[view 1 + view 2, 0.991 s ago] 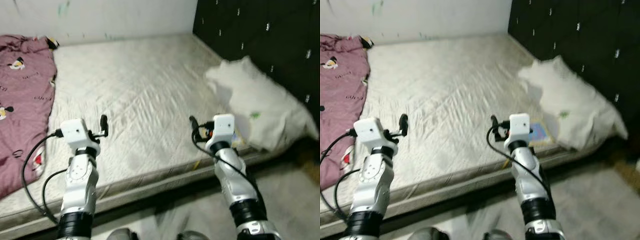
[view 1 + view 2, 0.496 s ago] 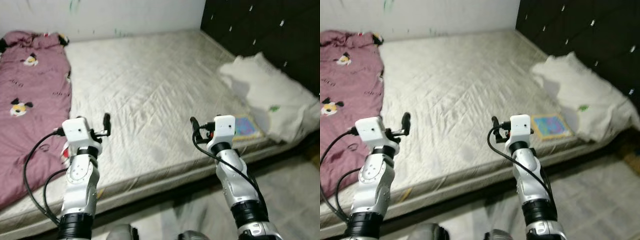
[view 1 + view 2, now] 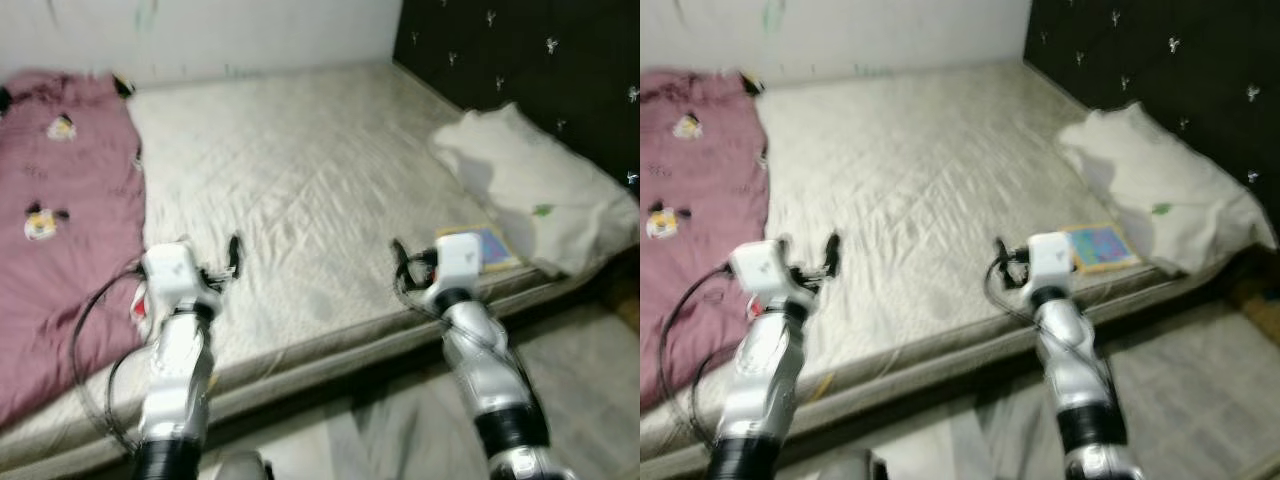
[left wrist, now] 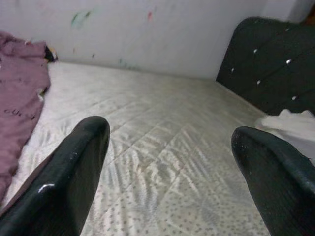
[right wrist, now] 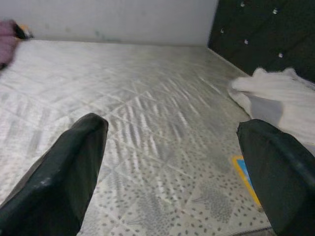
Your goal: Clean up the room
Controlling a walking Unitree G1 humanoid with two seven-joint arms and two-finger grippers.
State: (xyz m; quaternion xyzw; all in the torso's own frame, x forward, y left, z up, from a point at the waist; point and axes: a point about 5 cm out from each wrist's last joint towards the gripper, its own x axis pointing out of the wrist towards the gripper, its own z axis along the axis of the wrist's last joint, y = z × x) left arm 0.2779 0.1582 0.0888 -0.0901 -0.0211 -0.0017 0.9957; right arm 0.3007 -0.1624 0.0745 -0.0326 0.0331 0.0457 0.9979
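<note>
Facing the bed (image 3: pixel 300 190), both arms raised over its near edge; left pincer (image 4: pixel 172 167) fingers spread apart, holding nothing; right pincer (image 5: pixel 177 167) likewise wide apart and empty; maroon blanket (image 3: pixel 60 220) crumpled on the mattress's left side; white pillow (image 3: pixel 530 185) by the dark headboard (image 3: pixel 520 60); a colourful book (image 3: pixel 485 245) beside the pillow.

Bare quilted mattress (image 3: pixel 300 170); dark studded headboard (image 3: pixel 520 60) at right; pale wall (image 3: pixel 200 30) behind.
</note>
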